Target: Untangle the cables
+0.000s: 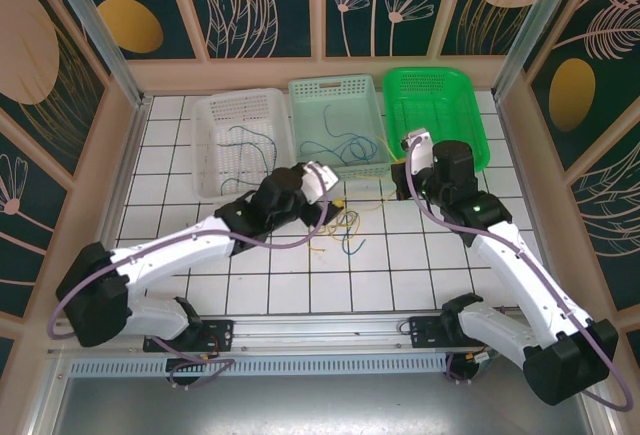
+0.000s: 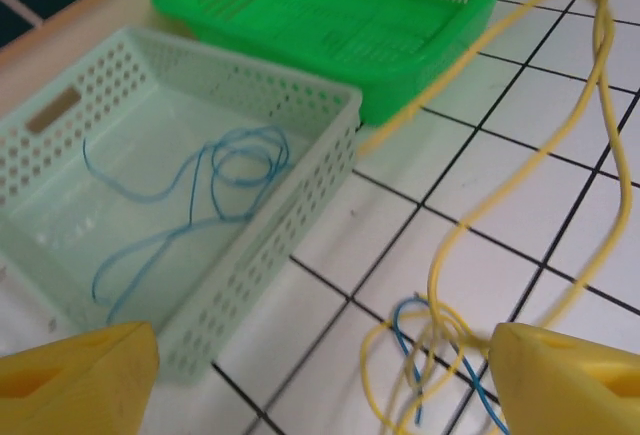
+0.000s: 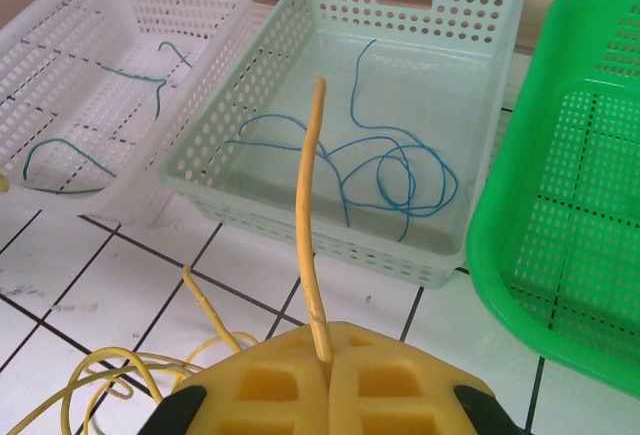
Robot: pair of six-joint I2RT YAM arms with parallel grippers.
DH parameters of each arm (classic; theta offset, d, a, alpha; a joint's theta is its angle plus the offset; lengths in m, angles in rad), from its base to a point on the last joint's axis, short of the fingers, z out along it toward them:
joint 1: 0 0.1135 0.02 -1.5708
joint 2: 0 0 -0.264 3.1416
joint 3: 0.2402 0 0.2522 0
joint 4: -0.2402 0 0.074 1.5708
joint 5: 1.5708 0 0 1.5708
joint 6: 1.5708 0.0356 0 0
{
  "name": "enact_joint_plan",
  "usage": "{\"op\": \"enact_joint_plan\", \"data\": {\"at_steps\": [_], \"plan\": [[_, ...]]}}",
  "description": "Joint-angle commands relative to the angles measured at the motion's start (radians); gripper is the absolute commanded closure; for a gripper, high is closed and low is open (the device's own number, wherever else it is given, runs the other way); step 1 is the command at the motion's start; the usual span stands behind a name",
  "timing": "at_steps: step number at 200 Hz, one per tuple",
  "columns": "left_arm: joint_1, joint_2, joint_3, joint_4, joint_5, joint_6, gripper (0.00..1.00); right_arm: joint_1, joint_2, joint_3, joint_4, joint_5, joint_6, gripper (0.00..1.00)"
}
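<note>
A small tangle of cables (image 1: pixel 342 227), yellow with one blue strand, lies on the white tiles in front of the baskets. My left gripper (image 1: pixel 334 198) hovers high over it, open. In the left wrist view its yellow fingers (image 2: pixel 80 375) stand far apart, with the yellow loops (image 2: pixel 436 285) and the blue strand (image 2: pixel 404 323) near the right finger and nothing held. My right gripper (image 1: pixel 402 171) is shut on a yellow cable (image 3: pixel 308 205), whose free end sticks up out of the closed fingertips (image 3: pixel 328 363). Slack yellow loops (image 3: pixel 110 370) trail left on the tiles.
Three baskets line the back. The white basket (image 1: pixel 215 105) holds dark teal cables (image 3: pixel 60 145). A blue cable (image 3: pixel 390 175) lies in the pale green basket (image 1: pixel 300 90). The bright green basket (image 1: pixel 470 105) stands at the right. Walls close in on both sides.
</note>
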Motion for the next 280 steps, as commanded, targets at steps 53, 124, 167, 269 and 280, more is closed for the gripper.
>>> {"op": "enact_joint_plan", "data": {"at_steps": [53, 124, 167, 269, 280], "plan": [[0.001, 0.092, 0.179, -0.067, 0.249, 0.246, 0.21, 0.008, 0.012, 0.007, 0.018, -0.023, -0.025, 1.0], [0.001, 0.222, 0.263, -0.129, 0.519, 0.185, 0.26, 0.008, 0.033, 0.034, 0.03, -0.015, -0.023, 1.0], [0.001, 0.274, 0.297, -0.144, 0.541, 0.188, 0.29, 0.007, 0.028, 0.044, 0.027, -0.004, -0.021, 1.0], [0.008, 0.178, 0.178, 0.04, 0.191, 0.107, 0.37, 0.005, 0.022, 0.032, 0.025, 0.009, -0.022, 1.0], [0.021, 0.156, 0.161, 0.066, 0.194, 0.084, 0.35, 0.006, 0.021, 0.032, 0.027, 0.011, -0.022, 1.0]]}}
